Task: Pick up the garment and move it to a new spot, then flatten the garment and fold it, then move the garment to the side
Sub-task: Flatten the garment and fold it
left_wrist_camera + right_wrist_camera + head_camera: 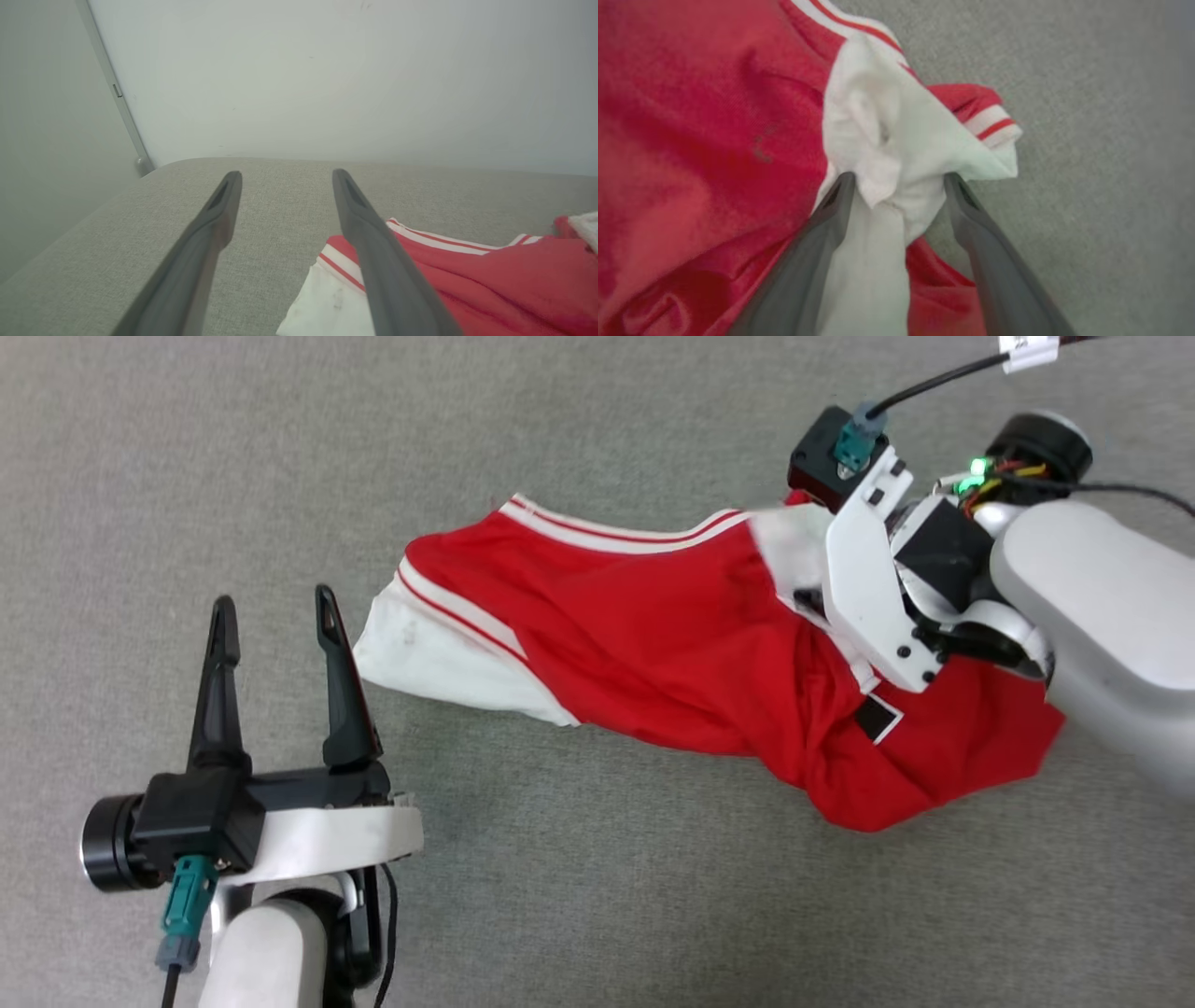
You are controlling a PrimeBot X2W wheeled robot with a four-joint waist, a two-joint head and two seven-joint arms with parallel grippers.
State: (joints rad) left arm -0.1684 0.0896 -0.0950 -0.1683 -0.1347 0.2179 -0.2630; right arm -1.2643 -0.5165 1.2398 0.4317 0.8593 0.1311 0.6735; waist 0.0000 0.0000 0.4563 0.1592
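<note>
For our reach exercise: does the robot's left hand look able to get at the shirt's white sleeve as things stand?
Probably yes. The left hand is open, the white sleeve of the shirt lies just beside it, and nothing sits between them.

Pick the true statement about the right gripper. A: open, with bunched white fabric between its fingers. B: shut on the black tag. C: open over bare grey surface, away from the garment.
A: in the right wrist view the right gripper stands open astride a white bunch of the garment.
</note>
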